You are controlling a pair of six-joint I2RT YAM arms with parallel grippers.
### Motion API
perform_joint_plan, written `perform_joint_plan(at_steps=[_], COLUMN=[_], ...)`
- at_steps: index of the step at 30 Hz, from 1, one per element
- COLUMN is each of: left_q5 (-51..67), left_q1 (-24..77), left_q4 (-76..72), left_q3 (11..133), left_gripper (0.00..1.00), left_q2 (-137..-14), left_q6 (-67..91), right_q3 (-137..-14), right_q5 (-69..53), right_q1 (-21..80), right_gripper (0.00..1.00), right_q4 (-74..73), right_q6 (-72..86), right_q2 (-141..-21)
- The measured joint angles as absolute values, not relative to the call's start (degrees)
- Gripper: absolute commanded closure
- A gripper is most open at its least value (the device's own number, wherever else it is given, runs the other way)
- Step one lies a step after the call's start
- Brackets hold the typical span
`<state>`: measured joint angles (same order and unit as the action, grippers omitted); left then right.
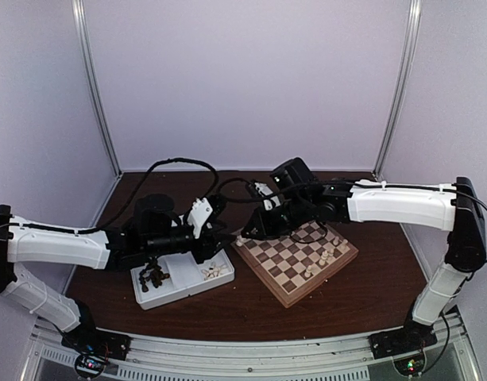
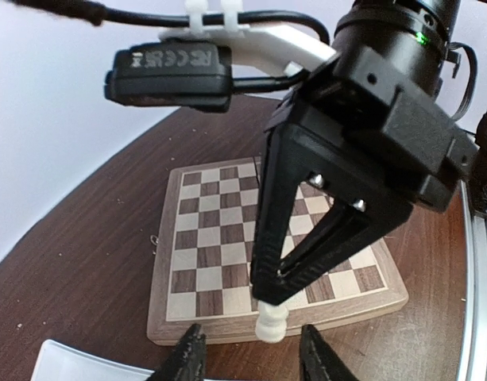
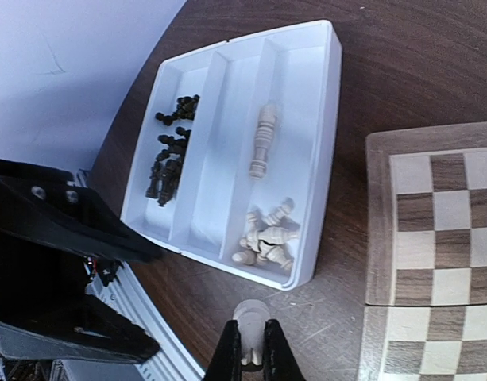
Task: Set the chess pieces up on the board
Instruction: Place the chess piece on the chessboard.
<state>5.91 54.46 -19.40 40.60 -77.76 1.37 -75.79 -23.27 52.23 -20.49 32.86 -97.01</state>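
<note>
We see a dark wooden table (image 1: pixel 370 294) with two robot arms reaching toward its middle. The right gripper (image 3: pixel 249 355) is clenched on a single cream piece (image 3: pixel 249 316), which stands upright between its two black fingers with its rounded top showing above the tips. From the left wrist camera, that piece (image 2: pixel 271 324) hangs below the fingertips at the near rim of the board (image 2: pixel 215 238). It is held clear of the wood. The checkered board (image 1: pixel 295 266) lies at an angle right of centre. A few cream pieces on the board (image 1: pixel 326 255) stand near its right side. The held piece is at the board's left corner, the one nearest the tray (image 1: pixel 179 292). The white tray (image 3: pixel 332 119) lies just beside the board. A cluster of dark pieces (image 3: pixel 168 163) lies in its outer compartment. A pile of loose cream pieces (image 3: pixel 265 238) and one longer cream piece (image 3: pixel 262 139), on its side, lie in the compartment nearest the board. The left gripper (image 2: pixel 251 359) is released, its two fingers spread apart and holding nothing. It hovers high by the tray's board-side end, facing the right gripper.
</note>
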Motion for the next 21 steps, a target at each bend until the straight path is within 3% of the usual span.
perform_joint_plan(at_steps=[4,11,16,21], left_q5=[4.64,1.1,-2.44,-8.47], left_q1=[54.46,54.46,54.46,54.08], left_q4=[-19.44,-19.22,-18.06,-13.76], left_q3=[40.42,38.37,38.17,38.35], left_gripper=[0.46,0.41,0.29,0.26], left_q2=[-75.44,-73.67,-73.52,-73.52], left_q6=[2.2,3.46,3.79,4.82], right_q3=[-74.76,-70.22,-66.39,-63.0], right_q5=[-18.06,-8.95,-2.46,2.11], right_q1=[50.72,44.56,38.61,35.46], right_gripper=[1.0,1.0,1.0,1.0], right_q4=[-25.65,-33.89,-40.03,-44.69], right_q6=[30.15,26.87,25.17,24.05], right_q2=[-93.67,-82.83,-76.03,-73.06])
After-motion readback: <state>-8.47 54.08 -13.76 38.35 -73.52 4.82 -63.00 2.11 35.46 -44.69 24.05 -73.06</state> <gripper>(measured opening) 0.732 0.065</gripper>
